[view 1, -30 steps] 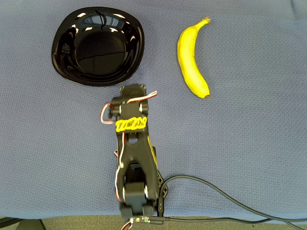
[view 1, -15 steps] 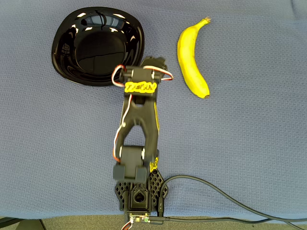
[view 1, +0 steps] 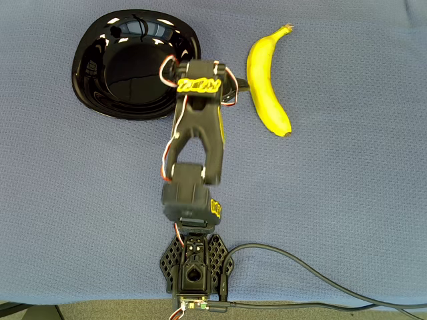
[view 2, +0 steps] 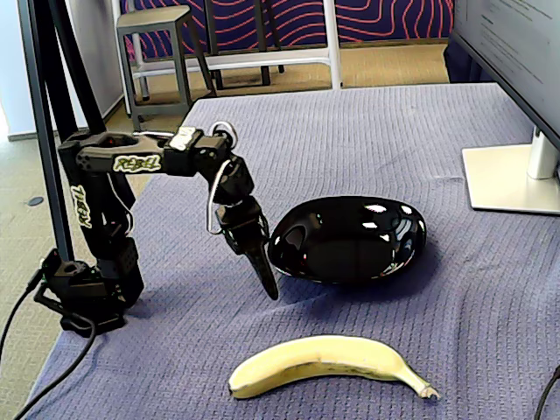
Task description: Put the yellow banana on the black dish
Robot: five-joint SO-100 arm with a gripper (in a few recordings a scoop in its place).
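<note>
The end effector (view 2: 265, 278) hangs from the arm's bent wrist with its dark fingers pointing down toward the desk (view 2: 367, 140). In the fixed view the fingers look like one narrow point, but the gripper is wide open, with nothing between them. Its tip sits just beside the near-left rim of the black dish (view 2: 347, 238), apart from it as far as can be seen. In the overhead view the wrist covers the fingers, and a small dark part pokes out toward the banana (view 1: 265, 80).

The banana lies flat on the blue woven cloth that covers the desk, to the right of the dish in the overhead view, with the arm's wrist between the two. Its stem points to the upper edge of that view, its dark tip to the lower. In the fixed view it lies in the foreground (view 2: 325, 362), well apart from the dish.

Yellow lettering runs along the arm's upper link and upright link, but it is too small to read for certain. A black cable (view 1: 313, 277) leads from the arm's base to the right.
</note>
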